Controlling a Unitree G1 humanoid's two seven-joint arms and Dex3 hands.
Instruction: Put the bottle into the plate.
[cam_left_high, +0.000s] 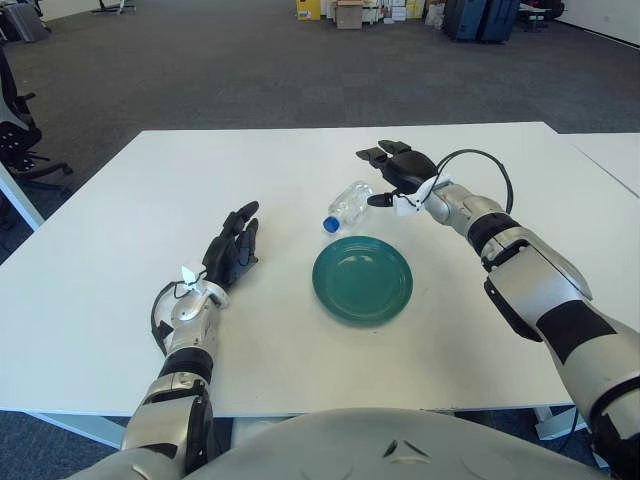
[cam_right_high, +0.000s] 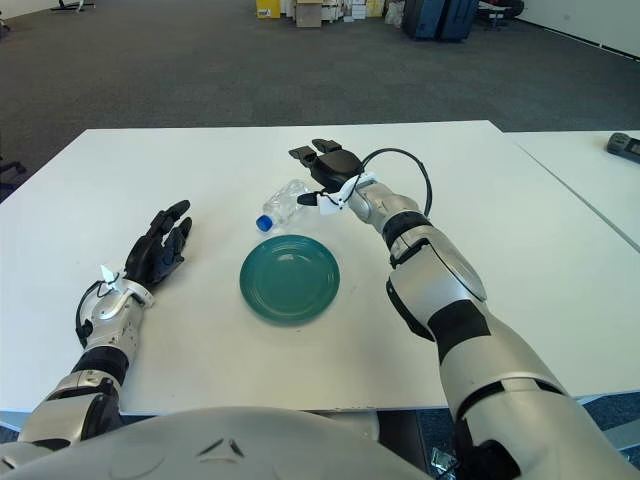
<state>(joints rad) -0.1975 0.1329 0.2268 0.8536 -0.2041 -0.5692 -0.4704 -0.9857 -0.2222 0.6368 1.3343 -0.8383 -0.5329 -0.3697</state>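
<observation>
While the clear plastic water bottle (cam_left_high: 349, 204) lies on its side on the worktop (cam_left_high: 120, 240) just behind the green plate (cam_left_high: 362, 279), the right hand (cam_left_high: 395, 172) hovers beside it, fingers apart and empty, and being light, smooth and apt to roll, it probably wants grasping round its mid-body, the left hand (cam_left_high: 230, 252) idle left of the plate.

White table (cam_left_high: 120, 260), dark grey carpet (cam_left_high: 240, 70), far boxes (cam_left_high: 340, 12)

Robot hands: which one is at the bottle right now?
The right robot hand, fingers spread open just right of the lying bottle and not yet gripping it. The left robot hand shows far off, left of the green plate.
</observation>
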